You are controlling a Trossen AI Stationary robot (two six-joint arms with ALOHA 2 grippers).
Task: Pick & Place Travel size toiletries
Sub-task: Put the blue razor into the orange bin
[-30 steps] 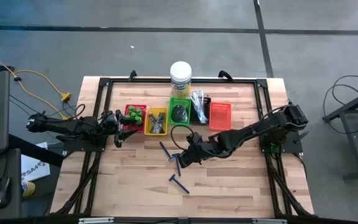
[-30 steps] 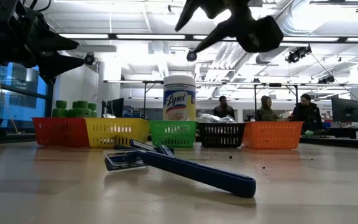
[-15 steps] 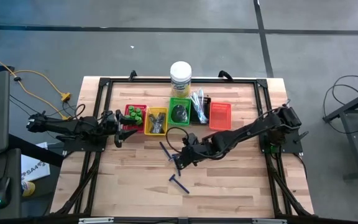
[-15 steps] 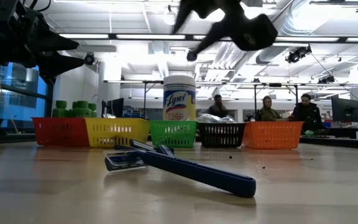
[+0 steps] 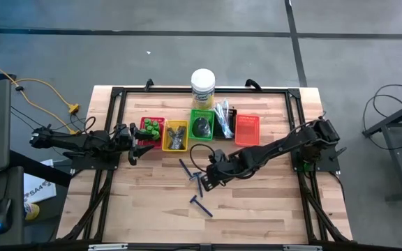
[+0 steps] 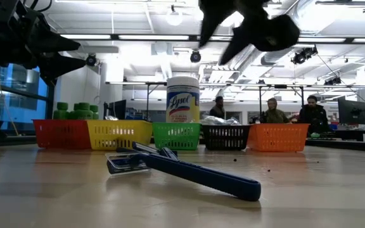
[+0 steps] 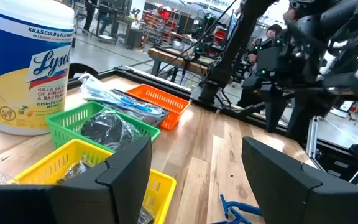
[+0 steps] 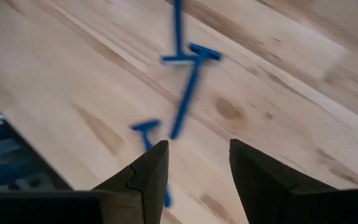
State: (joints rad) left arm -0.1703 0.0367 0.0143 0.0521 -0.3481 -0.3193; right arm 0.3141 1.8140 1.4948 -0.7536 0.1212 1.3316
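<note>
Three dark-blue razors lie flat on the wooden table: one (image 5: 185, 167), one (image 5: 199, 183) and one nearer the front (image 5: 202, 206). The right wrist view shows them too, with a long one (image 8: 188, 93) just ahead of the fingers. My right gripper (image 5: 208, 179) (image 8: 197, 152) hangs open above them and touches none. My left gripper (image 5: 132, 146) (image 7: 197, 149) waits open by the red tray. Green pots (image 5: 152, 127) sit in the red tray, grey pieces (image 5: 176, 139) in the yellow one, a dark bundle (image 5: 201, 127) in the green one, and clear-sleeved sticks (image 5: 222, 111) in the black one.
Five small trays stand in a row across the table's far half, ending with the orange tray (image 5: 246, 129) on the right. The tall Lysol jar (image 5: 202, 87) stands behind them. The black frame (image 5: 117, 94) rims the table. People sit in the room behind (image 6: 271, 111).
My right gripper swung a little toward the table's left and then back toward the right, staying open above the razors. The razors have not moved.
</note>
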